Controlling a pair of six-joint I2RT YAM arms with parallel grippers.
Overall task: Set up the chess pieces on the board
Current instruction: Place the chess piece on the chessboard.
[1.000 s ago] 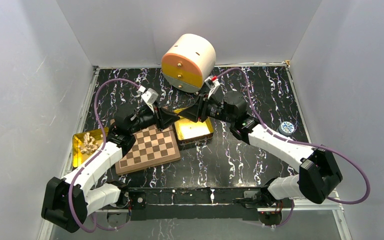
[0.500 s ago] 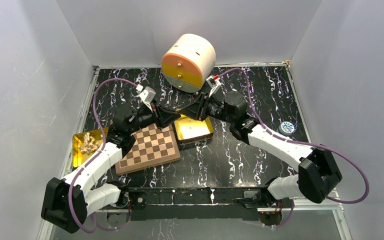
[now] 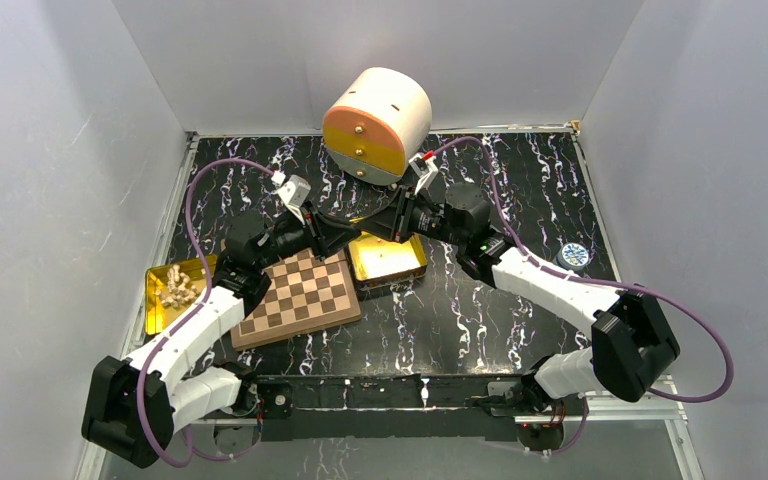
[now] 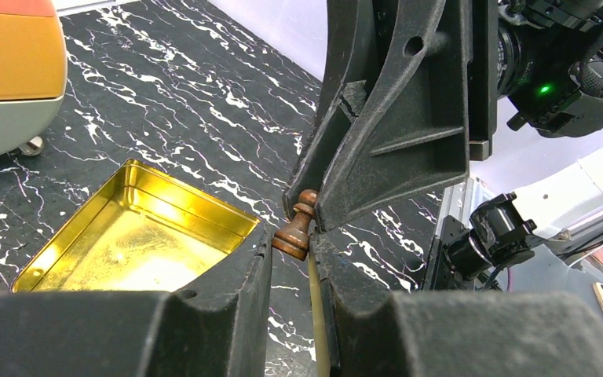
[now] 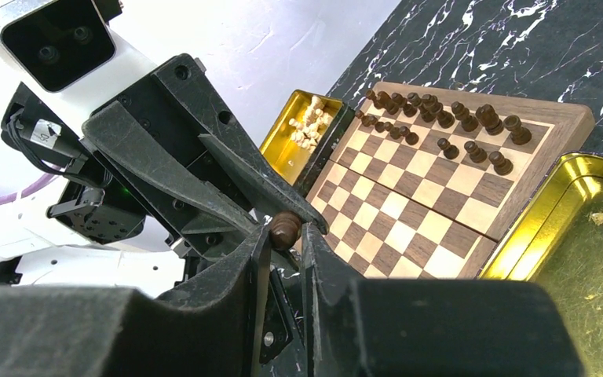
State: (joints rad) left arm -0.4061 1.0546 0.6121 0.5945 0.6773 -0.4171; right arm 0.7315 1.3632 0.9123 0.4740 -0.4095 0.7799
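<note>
Brown pawn [image 4: 297,228] first: passing it across in mid-air, from 1 pair of fingers to the other. Pinching its base with the left fingers [image 4: 251,275], pressed almost together. Nipping its head with the right fingers [image 5: 323,267], by the look of both wrist views, with no gap showing on either side. Holding it above the desk [image 3: 480,300], near the far right corner of the board [image 5: 416,188] and beside the tin [image 4: 188,200], touching neither.

Reading the step as a handover within the filling of the dark side: seeing dark pieces [image 5: 487,116] standing in 2 rows along 1 edge of the board, and pale pieces [image 5: 310,126] heaped in the other tin [image 5: 281,129] at its corner, not yet set out.

Calling next for a clean release: spreading the left fingers only with the right grip firm, then backing them straight off without dragging the base. After that, probably carrying the pawn to a free square in the front dark row and setting it down upright. Minding the hold: gripping only a small round head, and so risking a swivel on the way.
</note>
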